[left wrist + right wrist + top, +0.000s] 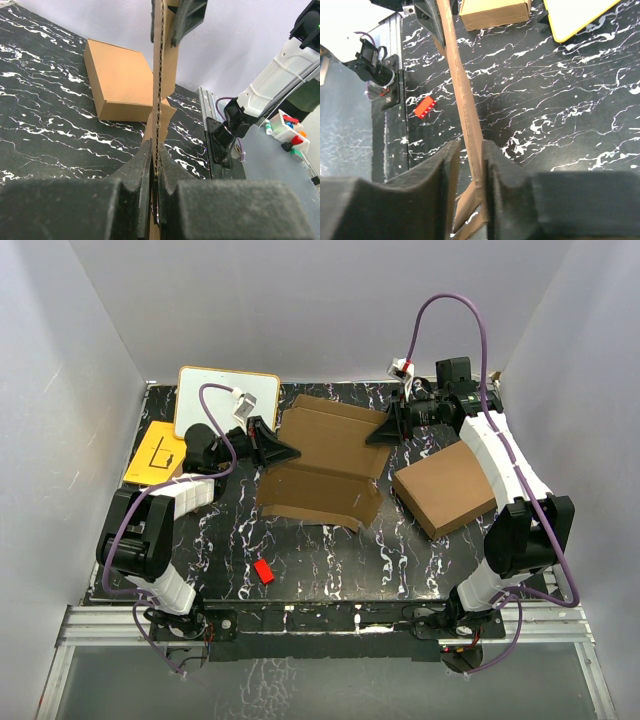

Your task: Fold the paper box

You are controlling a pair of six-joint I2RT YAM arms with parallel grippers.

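The paper box (325, 460) is a flat, unfolded brown die-cut cardboard sheet in the middle of the table, its back part raised off the surface. My left gripper (290, 452) is shut on its left edge; in the left wrist view the jaws (156, 150) pinch the corrugated edge of the cardboard (161, 60). My right gripper (378, 435) is at the sheet's right edge. In the right wrist view its jaws (470, 147) stand round the cardboard (460, 85), which lies against one finger with a gap to the other.
A closed brown box (445, 488) lies right of the sheet, also in the left wrist view (120, 80). A whiteboard (228, 400) and a yellow card (155, 453) lie at the back left. A small red block (264, 571) lies near the front.
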